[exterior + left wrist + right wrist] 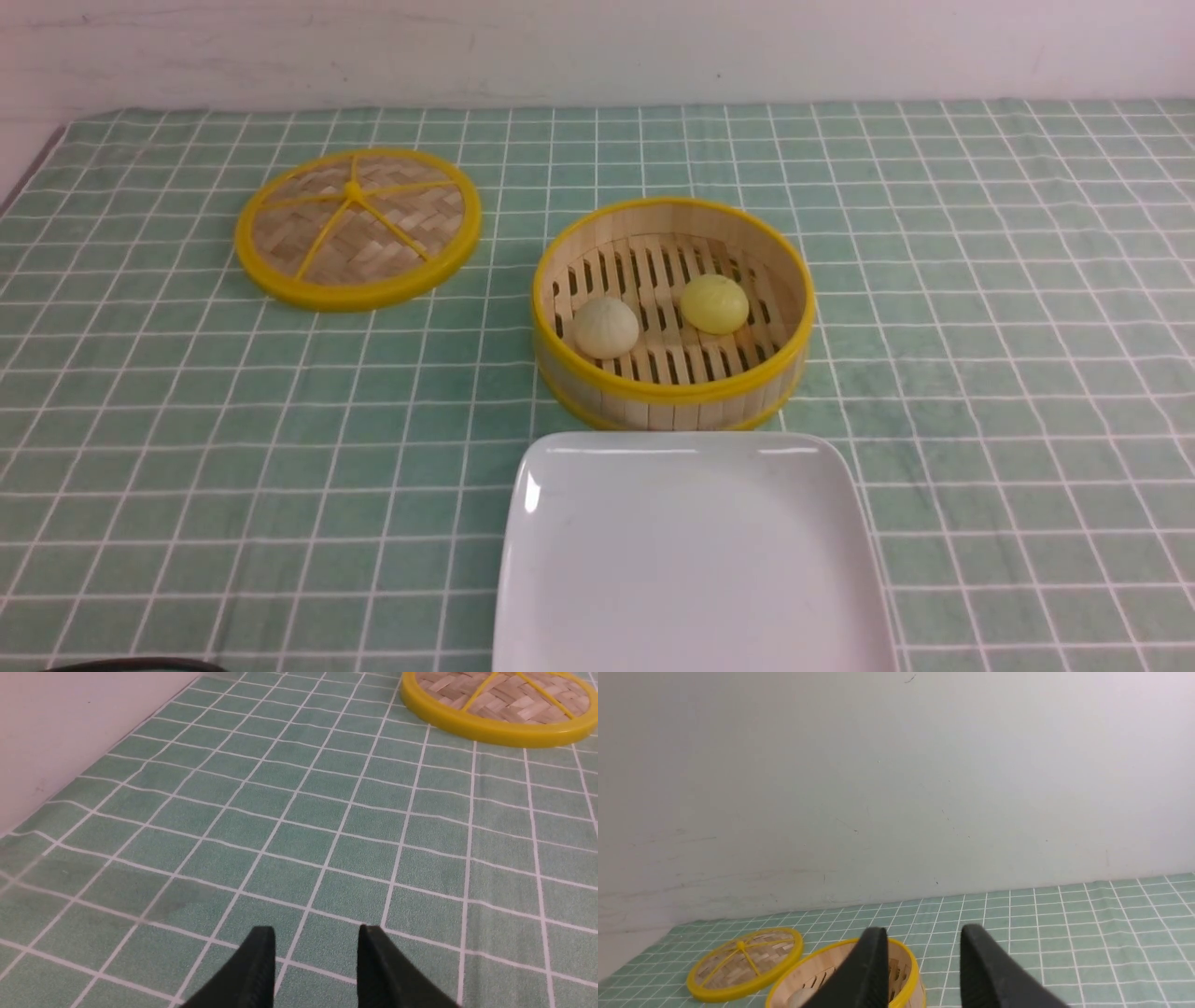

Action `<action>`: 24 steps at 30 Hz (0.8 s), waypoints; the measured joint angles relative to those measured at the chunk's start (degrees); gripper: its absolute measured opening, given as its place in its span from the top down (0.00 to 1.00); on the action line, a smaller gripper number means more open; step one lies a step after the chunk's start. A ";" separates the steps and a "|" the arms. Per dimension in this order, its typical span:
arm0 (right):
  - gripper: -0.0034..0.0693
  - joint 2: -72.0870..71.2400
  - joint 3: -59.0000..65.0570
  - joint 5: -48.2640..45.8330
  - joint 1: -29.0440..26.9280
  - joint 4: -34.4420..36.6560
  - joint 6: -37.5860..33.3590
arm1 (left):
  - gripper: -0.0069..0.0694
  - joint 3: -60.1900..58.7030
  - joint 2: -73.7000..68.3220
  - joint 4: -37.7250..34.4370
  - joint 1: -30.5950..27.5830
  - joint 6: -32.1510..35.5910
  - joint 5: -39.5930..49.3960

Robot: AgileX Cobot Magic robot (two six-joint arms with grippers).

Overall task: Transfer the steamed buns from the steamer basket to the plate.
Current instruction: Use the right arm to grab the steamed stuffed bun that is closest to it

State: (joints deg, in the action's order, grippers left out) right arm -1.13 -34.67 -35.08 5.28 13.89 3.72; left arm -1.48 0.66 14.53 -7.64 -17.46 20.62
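The steamer basket [672,387] stands mid-table in the front view and holds the cream-white bun [606,327] on its left and the yellow bun [714,303] on its right. The white plate [691,560] lies just in front of the basket, bare. Only a black bit of my left arm shows at the bottom left edge of the front view. My left gripper [316,934] is open and empty over bare cloth. My right gripper [924,934] is open and empty, held high and looking toward the wall; the basket [906,963] shows partly behind its fingers.
The flat woven lid [358,227] with yellow rim lies at the back left; it also shows in the left wrist view [495,723] and the right wrist view [745,961]. A green checked cloth [980,280] covers the table. A white wall runs behind.
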 joint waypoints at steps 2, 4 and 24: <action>0.62 0.00 0.00 -0.62 0.00 0.00 -0.84 | 0.54 -0.07 0.00 -1.10 0.00 0.00 -1.42; 0.62 0.00 0.00 -1.45 0.00 0.00 -1.43 | 0.54 -0.07 0.00 -3.59 0.00 0.00 -4.50; 0.62 10.53 -7.97 -13.26 0.00 4.29 -13.47 | 0.47 8.51 0.00 -28.97 0.00 1.23 -6.53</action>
State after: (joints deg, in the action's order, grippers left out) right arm 9.40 -42.65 -48.34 5.28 18.19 -9.74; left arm 7.03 0.66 -14.45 -7.64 -16.23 14.09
